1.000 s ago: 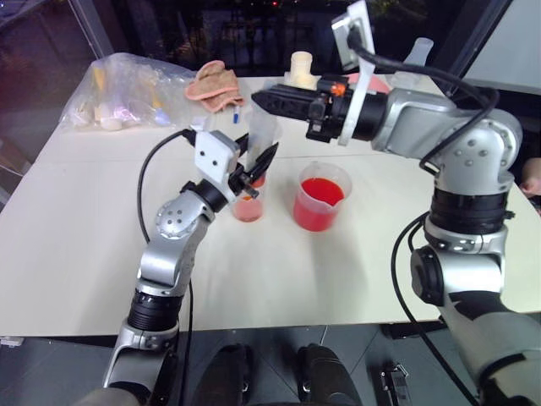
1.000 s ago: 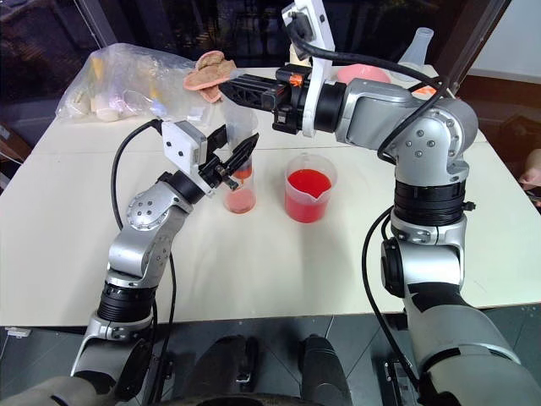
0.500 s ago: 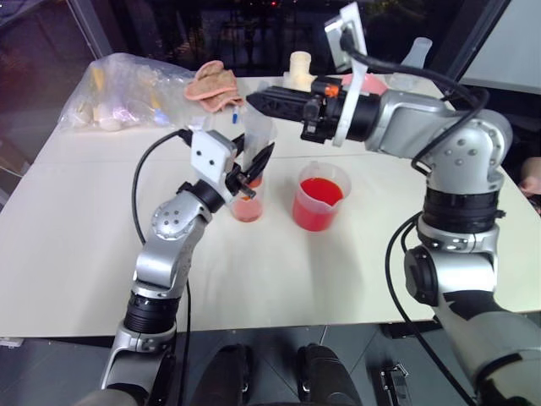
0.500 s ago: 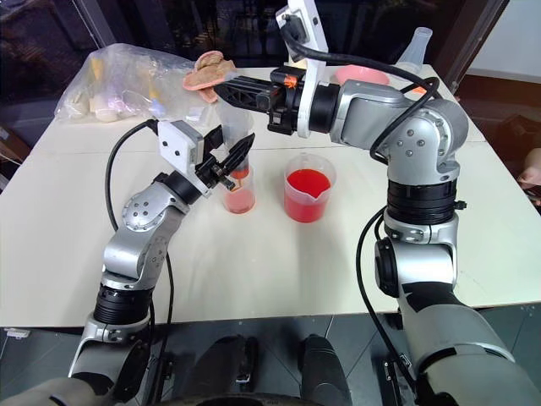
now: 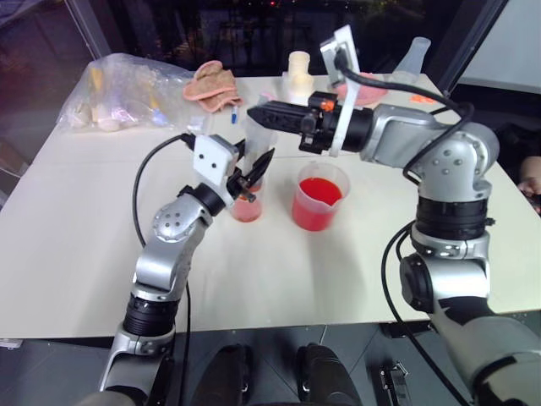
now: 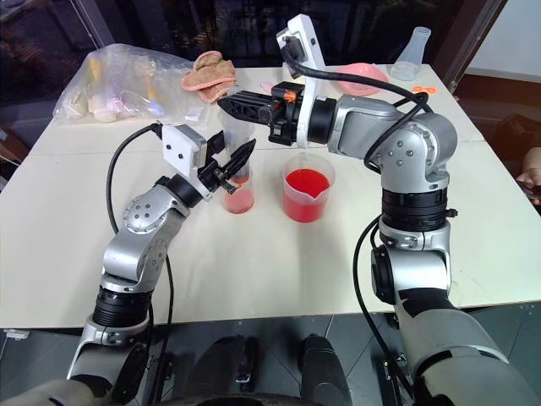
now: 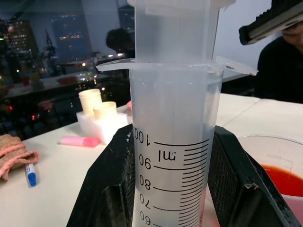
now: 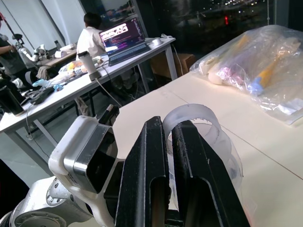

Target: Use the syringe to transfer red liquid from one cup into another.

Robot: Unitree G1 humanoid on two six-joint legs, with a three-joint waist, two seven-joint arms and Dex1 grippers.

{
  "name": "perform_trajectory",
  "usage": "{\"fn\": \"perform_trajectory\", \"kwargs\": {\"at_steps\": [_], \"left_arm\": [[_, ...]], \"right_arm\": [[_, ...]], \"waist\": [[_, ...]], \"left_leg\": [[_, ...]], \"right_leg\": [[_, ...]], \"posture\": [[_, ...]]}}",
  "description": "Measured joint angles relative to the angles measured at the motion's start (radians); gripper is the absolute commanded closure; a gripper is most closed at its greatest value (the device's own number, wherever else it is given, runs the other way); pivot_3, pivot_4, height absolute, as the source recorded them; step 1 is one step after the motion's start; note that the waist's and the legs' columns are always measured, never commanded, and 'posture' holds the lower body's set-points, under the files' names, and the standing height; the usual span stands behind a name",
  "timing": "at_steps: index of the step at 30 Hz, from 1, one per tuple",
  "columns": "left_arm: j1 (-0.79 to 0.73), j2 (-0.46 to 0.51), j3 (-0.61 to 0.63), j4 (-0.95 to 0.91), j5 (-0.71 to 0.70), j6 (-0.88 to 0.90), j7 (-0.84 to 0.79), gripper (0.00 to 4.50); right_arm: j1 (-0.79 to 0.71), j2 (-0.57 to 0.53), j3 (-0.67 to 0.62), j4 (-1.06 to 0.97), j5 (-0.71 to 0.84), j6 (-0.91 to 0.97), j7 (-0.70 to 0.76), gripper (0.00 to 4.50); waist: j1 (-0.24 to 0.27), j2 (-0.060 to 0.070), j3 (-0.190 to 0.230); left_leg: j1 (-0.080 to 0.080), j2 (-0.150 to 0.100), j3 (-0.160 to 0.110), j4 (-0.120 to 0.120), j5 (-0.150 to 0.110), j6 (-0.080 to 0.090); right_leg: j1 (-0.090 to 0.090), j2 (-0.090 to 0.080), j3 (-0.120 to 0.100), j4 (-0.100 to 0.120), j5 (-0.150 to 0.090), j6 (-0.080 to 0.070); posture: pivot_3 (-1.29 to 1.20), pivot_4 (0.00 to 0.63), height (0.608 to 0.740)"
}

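The syringe (image 5: 258, 135) stands upright, its tip down in the smaller cup (image 5: 248, 205), which holds a little pale red liquid. My left gripper (image 5: 252, 169) is shut on the syringe barrel (image 7: 173, 142), one finger on each side. My right gripper (image 5: 254, 110) is shut and lies level, reaching from the right with its tips at the plunger's clear round top (image 8: 208, 132). Whether it pinches that rim I cannot tell. The spouted beaker (image 5: 319, 203) stands just right of the small cup, roughly half full of bright red liquid (image 5: 319, 190).
At the table's back lie a clear bag of items (image 5: 122, 93), a pinkish cloth (image 5: 213, 82), a white holder (image 5: 300, 66), a pink dish (image 6: 359, 78), a conical flask (image 6: 412, 46) and a pink pen (image 7: 78, 141). A person's hand (image 5: 532, 182) shows at the right edge.
My right gripper has sunk a little and shifted left, closer to the syringe's top. The left gripper and syringe have stayed in place.
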State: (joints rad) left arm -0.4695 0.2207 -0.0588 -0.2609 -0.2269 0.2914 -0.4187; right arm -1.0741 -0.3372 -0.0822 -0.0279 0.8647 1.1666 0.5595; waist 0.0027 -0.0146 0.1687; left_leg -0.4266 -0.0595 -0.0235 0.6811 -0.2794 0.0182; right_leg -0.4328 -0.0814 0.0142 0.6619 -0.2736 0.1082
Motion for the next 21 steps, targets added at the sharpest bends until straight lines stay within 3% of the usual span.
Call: {"fn": "perform_trajectory", "kwargs": {"at_steps": [21], "left_arm": [[0.006, 0.015, 0.002, -0.026, -0.001, 0.033, 0.015, 2.96]], "right_arm": [[0.014, 0.037, 0.003, 0.015, -0.077, -0.006, 0.054, 4.45]], "waist": [[-0.017, 0.0, 0.0]], "left_leg": [[0.0, 0.0, 0.0, 0.0, 0.0, 0.0]], "right_leg": [[0.0, 0.0, 0.0, 0.0, 0.0, 0.0]], "posture": [[0.0, 0.15, 0.74]]}}
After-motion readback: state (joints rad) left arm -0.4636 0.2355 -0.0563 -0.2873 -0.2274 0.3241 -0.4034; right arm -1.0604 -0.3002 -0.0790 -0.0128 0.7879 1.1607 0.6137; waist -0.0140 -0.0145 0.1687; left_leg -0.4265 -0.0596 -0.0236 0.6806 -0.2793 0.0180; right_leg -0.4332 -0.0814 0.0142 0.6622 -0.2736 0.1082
